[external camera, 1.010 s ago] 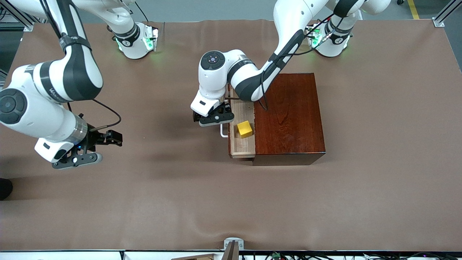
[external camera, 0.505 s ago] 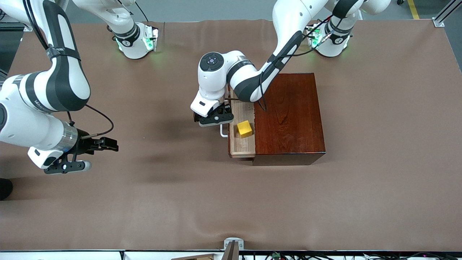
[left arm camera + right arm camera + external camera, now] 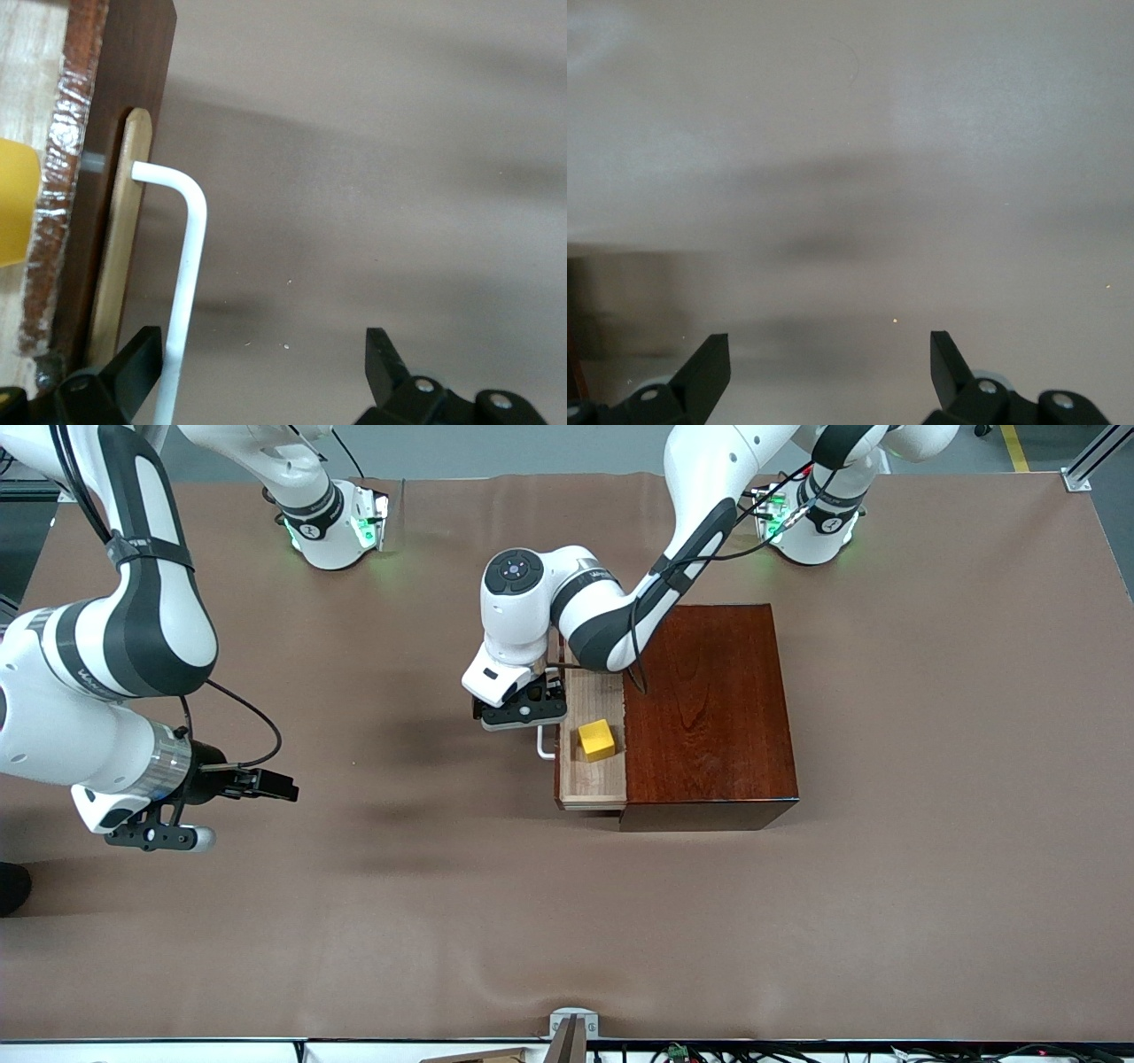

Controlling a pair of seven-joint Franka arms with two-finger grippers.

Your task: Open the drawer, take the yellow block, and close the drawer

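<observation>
Drawer (image 3: 589, 779) slid further out; one yellow block (image 3: 596, 740) inside.

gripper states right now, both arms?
Left gripper: open, one finger beside the white handle of the drawer, gripping nothing.
Right gripper: open, empty, waiting over bare table.

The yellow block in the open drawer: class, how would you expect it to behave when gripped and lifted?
The yellow block looks like a small, plain-faced cube, so probably light and rigid. Its flat faces should suit a two-finger pinch and it is unlikely to roll. It sits flat on the drawer floor, so tipping seems unlikely.
</observation>
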